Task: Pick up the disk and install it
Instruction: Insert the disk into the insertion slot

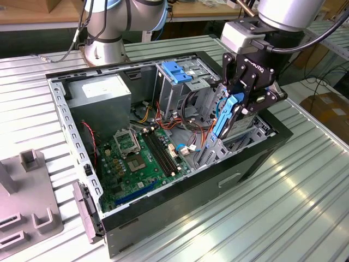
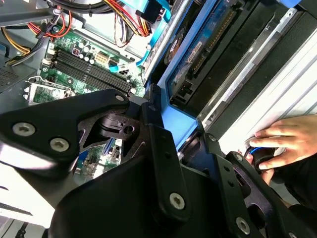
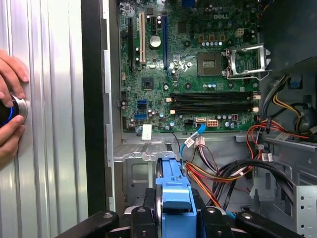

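- Table (image 1: 305, 180): ribbed, silvery metal surface that carries every item listed below.
- Computer case (image 1: 180, 218): black tower laid on its side at mid-table, open side up.
- Grey fixture (image 1: 30, 204): slotted moulded block at the exterior view's left, apart from the case.
- Robot arm base (image 1: 103, 52): round, standing beyond the case.
- Round button (image 3: 21, 108): on the ribs beside the case, with a person's hand (image 3: 10, 74) around it.

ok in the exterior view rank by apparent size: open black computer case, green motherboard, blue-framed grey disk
1. open black computer case
2. green motherboard
3. blue-framed grey disk, edge-on and partly hidden by the tool gripping it
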`<state>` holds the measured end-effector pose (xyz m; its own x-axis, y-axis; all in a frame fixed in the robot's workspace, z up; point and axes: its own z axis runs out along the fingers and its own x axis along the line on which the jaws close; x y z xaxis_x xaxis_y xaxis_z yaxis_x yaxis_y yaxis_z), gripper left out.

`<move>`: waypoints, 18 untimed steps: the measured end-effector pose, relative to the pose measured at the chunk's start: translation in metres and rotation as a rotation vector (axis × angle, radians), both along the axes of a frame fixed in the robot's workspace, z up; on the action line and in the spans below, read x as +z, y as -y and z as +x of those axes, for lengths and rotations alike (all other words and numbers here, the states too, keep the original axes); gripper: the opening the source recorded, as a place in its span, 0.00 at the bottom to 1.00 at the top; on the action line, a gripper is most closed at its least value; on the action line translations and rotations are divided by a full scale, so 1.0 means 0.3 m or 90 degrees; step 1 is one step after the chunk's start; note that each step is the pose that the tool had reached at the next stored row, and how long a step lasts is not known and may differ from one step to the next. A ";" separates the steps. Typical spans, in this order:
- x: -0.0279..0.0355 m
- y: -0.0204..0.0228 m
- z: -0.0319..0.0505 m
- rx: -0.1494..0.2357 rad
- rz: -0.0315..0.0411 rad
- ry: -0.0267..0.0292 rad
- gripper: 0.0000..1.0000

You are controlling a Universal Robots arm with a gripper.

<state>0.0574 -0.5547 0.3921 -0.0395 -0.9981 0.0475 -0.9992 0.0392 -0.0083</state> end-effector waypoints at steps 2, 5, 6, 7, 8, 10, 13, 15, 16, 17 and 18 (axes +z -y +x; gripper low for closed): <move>-0.010 0.000 0.000 0.000 0.0001 0.0000 0.37; -0.015 0.000 0.000 0.000 0.0000 0.0000 0.37; -0.019 0.000 0.000 0.000 0.0002 0.0000 0.37; -0.028 0.000 0.000 0.000 0.0001 0.0000 0.37; -0.032 0.000 0.000 0.000 0.0000 0.0000 0.37; -0.033 0.000 0.000 0.000 -0.0002 0.0000 0.37; -0.046 0.000 0.000 0.000 0.0001 0.0000 0.37; -0.060 0.000 0.000 0.000 -0.0001 0.0000 0.37; -0.063 0.000 0.000 0.000 -0.0001 0.0000 0.37; -0.070 0.000 0.000 0.000 -0.0001 0.0000 0.37; -0.076 0.000 0.000 0.000 0.0001 0.0000 0.37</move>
